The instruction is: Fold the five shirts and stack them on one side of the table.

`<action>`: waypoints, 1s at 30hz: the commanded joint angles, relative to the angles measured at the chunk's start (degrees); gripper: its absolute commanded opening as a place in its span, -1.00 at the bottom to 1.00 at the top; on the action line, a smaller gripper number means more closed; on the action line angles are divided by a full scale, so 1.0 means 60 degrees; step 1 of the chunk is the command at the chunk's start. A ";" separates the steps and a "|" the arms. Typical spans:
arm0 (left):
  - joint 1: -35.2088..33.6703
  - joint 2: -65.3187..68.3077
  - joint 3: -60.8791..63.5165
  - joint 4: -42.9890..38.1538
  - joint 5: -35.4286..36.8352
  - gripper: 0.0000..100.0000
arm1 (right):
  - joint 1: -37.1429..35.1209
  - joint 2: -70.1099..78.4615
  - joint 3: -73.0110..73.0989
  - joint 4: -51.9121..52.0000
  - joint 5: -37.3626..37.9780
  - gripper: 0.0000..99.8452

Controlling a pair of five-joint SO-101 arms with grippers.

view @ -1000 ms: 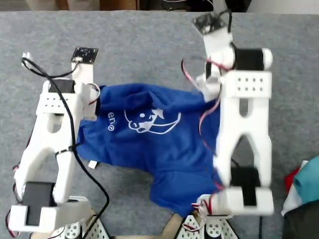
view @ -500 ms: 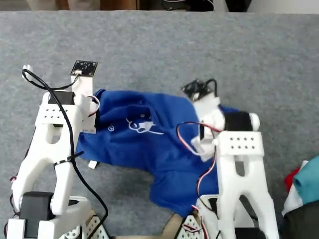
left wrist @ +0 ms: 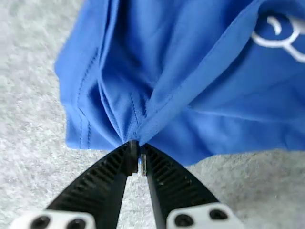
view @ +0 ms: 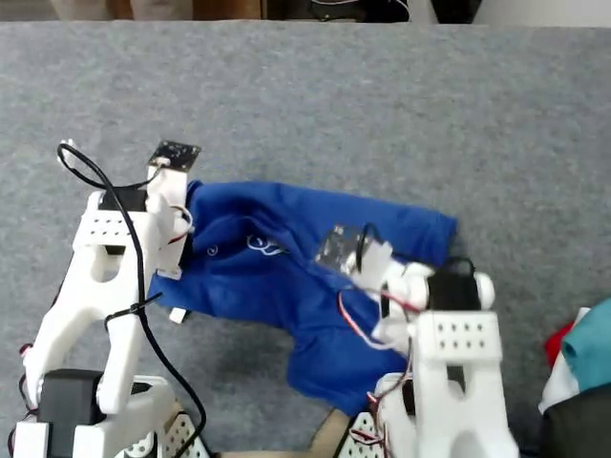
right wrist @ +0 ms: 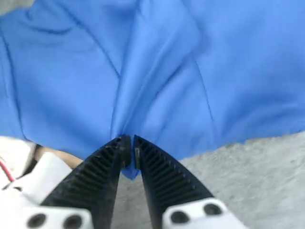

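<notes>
A blue shirt (view: 286, 267) with a white print lies crumpled on the grey table (view: 382, 95), between the two arms. My left gripper (left wrist: 136, 155) is shut on a bunched edge of the blue shirt (left wrist: 190, 71) at its left side; that arm (view: 115, 239) stands at the table's left. My right gripper (right wrist: 127, 148) is shut on a pinched fold of the blue shirt (right wrist: 190, 71). The right arm (view: 420, 296) is drawn in over the shirt's near right part and hides it. The print (left wrist: 281, 38) is partly folded under.
A heap of other clothes (view: 578, 358), teal, red and dark, sits at the near right edge. Both arm bases stand at the near edge. Bare grey table stretches across the far half and to the right of the shirt.
The right arm has pulled back from the far side toward the near edge, dragging the shirt's far right part over itself. The left gripper has shifted slightly nearer, holding its edge.
</notes>
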 commanded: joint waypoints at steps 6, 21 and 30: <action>-0.1143 -0.0388 -0.0073 -0.0952 -0.0542 -0.96 | 0.0095 -0.3172 0.1077 0.0147 0.1773 -0.99; -0.2271 -0.0374 -0.0982 0.0190 -0.1348 -0.96 | 0.0125 -0.4256 0.1531 0.0161 0.2198 -0.99; -0.2418 -0.0344 -0.1070 0.0498 -0.1421 -0.96 | 0.0242 -0.4256 0.1531 0.0132 0.2095 -0.99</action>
